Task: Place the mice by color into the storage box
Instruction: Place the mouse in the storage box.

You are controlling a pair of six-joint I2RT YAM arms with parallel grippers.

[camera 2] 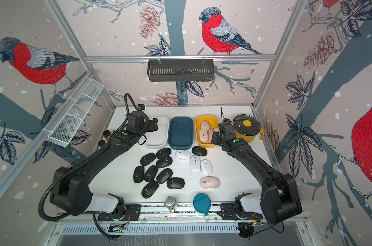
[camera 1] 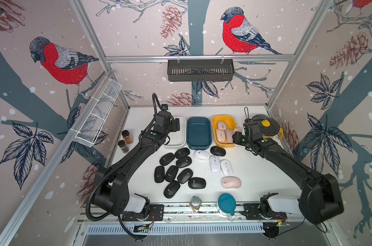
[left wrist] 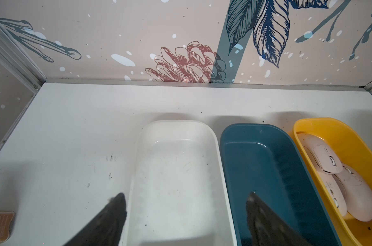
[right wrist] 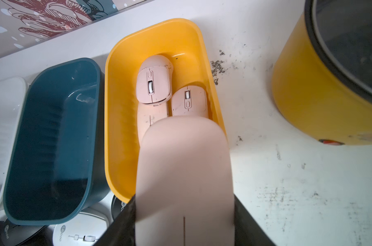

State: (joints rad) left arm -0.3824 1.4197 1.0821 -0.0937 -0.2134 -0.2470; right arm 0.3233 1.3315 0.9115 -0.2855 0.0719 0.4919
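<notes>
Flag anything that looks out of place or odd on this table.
One black mouse lies apart from the black cluster, beside the white mice, near the yellow bin. Dark scuff marks stain the table beside that bin. Nothing looks spilled or broken.

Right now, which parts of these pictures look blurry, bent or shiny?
Right wrist view: the held pink mouse looms close and soft; a highlight glints inside the teal box. Left wrist view: the dark fingertips are blurred. Both top views: the wide lens splays the walls.
</notes>
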